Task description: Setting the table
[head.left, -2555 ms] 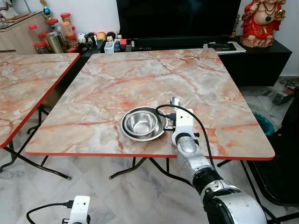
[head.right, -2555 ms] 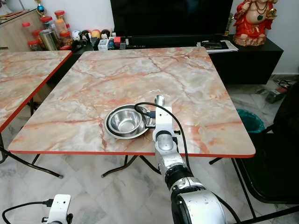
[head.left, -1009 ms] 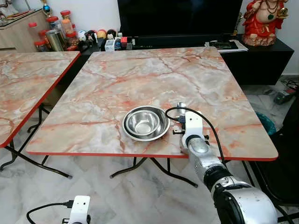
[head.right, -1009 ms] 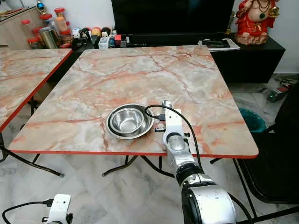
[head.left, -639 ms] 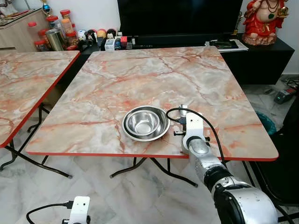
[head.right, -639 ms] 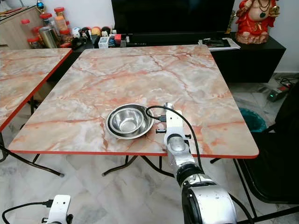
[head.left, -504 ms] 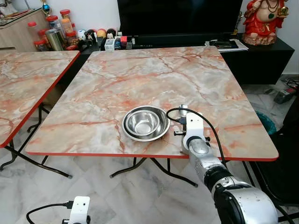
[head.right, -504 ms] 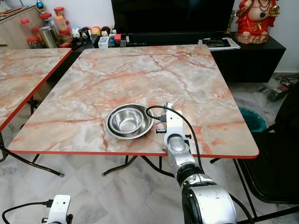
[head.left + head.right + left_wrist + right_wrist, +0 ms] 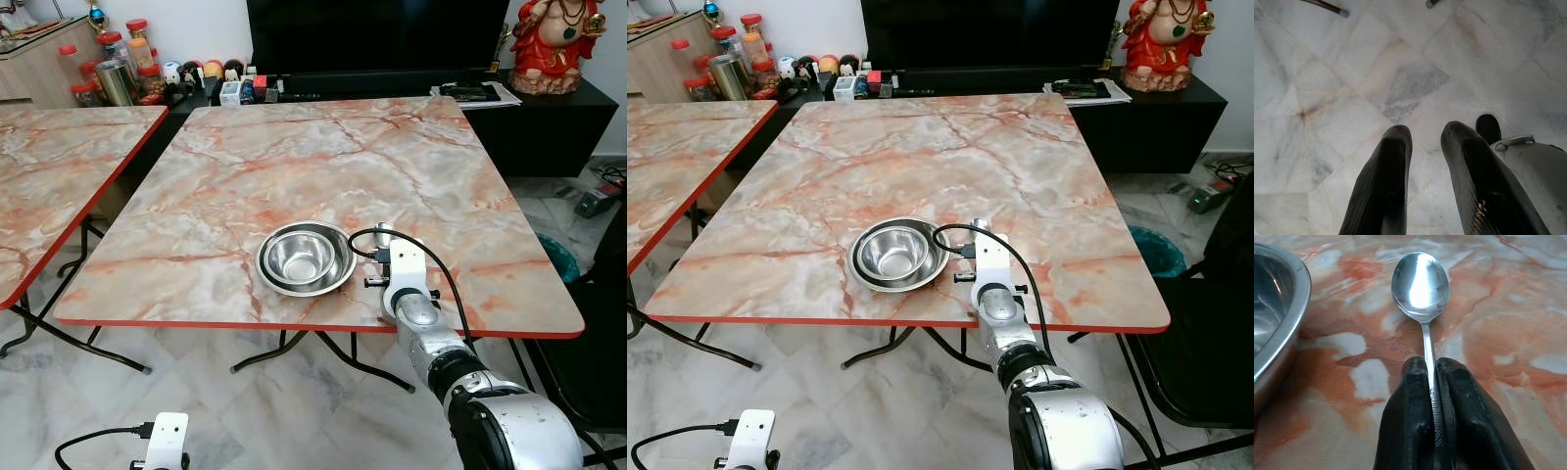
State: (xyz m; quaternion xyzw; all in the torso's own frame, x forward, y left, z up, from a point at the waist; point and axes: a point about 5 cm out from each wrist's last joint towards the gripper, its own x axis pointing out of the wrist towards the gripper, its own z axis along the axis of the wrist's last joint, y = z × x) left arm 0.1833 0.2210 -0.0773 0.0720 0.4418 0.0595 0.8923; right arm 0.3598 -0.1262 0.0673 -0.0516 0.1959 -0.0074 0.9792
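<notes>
A steel bowl (image 9: pixel 305 258) sits inside a shallow steel dish near the front edge of the marble table (image 9: pixel 294 147). Just to the right of it, my right gripper (image 9: pixel 1430 363) is shut on the handle of a steel spoon (image 9: pixel 1420 286). The spoon points away from me, low over the tabletop, with its round end (image 9: pixel 382 233) beside the dish's rim (image 9: pixel 1288 308). I cannot tell whether the spoon touches the table. My left arm hangs idle over the tiled floor, its gripper (image 9: pixel 1425 137) open with nothing between the fingers.
A second marble table (image 9: pixel 59 166) stands to the left across a narrow gap. A low dark cabinet (image 9: pixel 529 117) at the back holds a TV, jars (image 9: pixel 118 78) and a red statue (image 9: pixel 554 44). A dark chair (image 9: pixel 598 323) is at the right.
My right gripper has carried the spoon from against the dish's rim a little to the right. In the last half second it has barely moved. The bowl stays put.
</notes>
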